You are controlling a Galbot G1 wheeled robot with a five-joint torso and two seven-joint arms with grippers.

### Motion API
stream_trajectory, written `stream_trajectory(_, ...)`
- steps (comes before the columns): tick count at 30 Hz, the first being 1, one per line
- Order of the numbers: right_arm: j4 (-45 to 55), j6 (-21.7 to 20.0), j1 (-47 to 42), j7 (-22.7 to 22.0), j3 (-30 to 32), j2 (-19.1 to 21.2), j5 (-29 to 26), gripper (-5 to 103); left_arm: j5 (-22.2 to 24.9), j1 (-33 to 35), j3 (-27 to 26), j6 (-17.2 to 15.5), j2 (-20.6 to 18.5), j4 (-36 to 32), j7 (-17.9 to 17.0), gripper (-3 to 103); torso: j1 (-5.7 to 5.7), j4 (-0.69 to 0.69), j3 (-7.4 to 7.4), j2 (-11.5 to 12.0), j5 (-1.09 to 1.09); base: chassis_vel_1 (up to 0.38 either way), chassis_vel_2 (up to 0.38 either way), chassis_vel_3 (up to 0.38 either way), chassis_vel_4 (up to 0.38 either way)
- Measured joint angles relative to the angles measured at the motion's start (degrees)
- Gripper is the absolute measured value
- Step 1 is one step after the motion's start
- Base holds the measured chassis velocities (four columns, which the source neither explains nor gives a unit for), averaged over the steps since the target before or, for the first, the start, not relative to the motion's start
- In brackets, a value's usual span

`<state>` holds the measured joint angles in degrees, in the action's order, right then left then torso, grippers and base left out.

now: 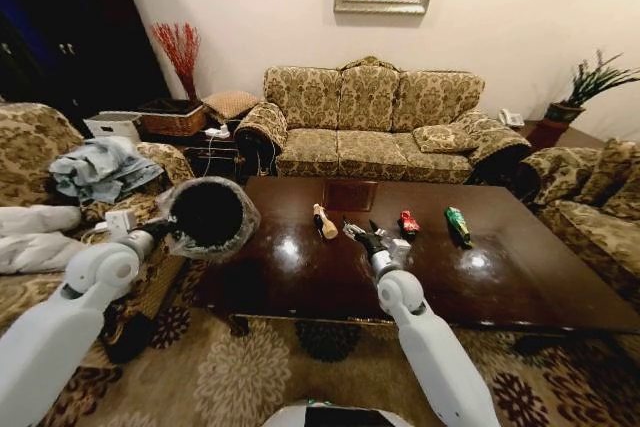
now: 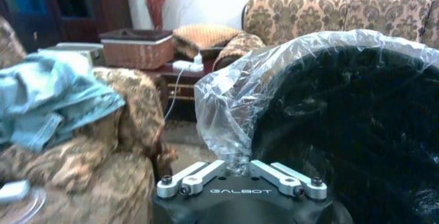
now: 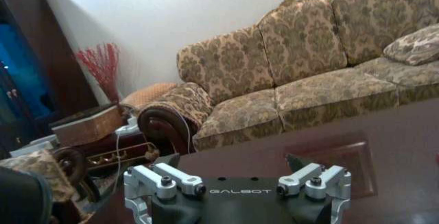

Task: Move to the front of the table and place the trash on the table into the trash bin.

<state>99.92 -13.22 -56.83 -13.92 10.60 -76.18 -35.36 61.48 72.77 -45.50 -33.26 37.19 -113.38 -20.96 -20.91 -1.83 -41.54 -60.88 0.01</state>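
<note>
Head view, tabletop [image 1: 520, 277]: dark glossy wood, spread across the middle, sofa beyond its far edge.
Head view, trash: tan bottle-shaped piece [image 1: 325, 221] lying left of centre; red piece [image 1: 408, 223] to its right; green bottle [image 1: 458, 225] further right, lying on its side; all three apart from one another, in a loose row across the middle of the tabletop.
Head view, right tool [image 1: 358, 233]: over the tabletop, between the tan piece and the red piece, fingers spread apart, nothing between them.
Head view, trash bin [image 1: 207, 215]: black, with clear bag liner, held up off the floor at the tabletop's left end, mouth tipped towards the camera.
Head view, left tool [image 1: 163, 228]: at the bin's left rim, clamped onto it.
Left wrist view, left tool [image 2: 240, 175]: two silver fingers drawn close together, pinching the crinkled liner at the rim of the trash bin [image 2: 357, 131]; bin's dark inside right behind the fingers.
Left wrist view, surroundings: armchair with a blue cloth [image 2: 48, 98] draped over it, wicker basket [image 2: 137, 47] further off.
Right wrist view, right tool [image 3: 237, 183]: fingers set wide apart, empty, above the tabletop [image 3: 404, 147]; square centre inlay just beyond the tool.
Right wrist view, surroundings: patterned sofa [image 3: 309, 75] at the far side.
</note>
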Motion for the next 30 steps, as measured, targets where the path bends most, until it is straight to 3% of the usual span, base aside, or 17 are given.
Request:
stream_trajectory(12, -17.5, 2.0, 8.2, -2.0, -2.5, -6.7, 3.4, 100, -1.3, -0.7, 0.5, 0.3, -1.2, -0.3, 1.0, 0, -0.07, 0.02, -0.04, 0.0, -0.02, -0.106, 0.121, 0.102, -0.117)
stream_trajectory(18, -28.2, 4.3, 13.2, -0.1, -3.7, -9.6, 4.4, 100, -1.8, -1.1, 1.3, 0.8, -1.1, -1.0, 2.0, 0, 0.07, -0.04, 0.03, 0.0, -0.01, 0.025, -0.014, -0.020, 0.016)
stream_trajectory(25, -40.3, 3.7, 18.2, 3.3, -3.5, -12.5, 6.0, 100, -2.2, -0.9, 1.8, 1.0, -0.6, -1.4, 2.7, 0, -0.04, 0.01, -0.02, 0.0, -0.01, 0.000, 0.000, 0.000, 0.000)
stream_trajectory(30, -43.7, 2.3, 19.3, 5.2, -3.8, -12.7, 6.2, 100, -2.2, -0.9, 1.9, 1.3, -0.6, -1.2, 2.8, 0, -0.03, 0.01, -0.02, 0.0, -0.01, 0.000, 0.000, 0.000, 0.000)
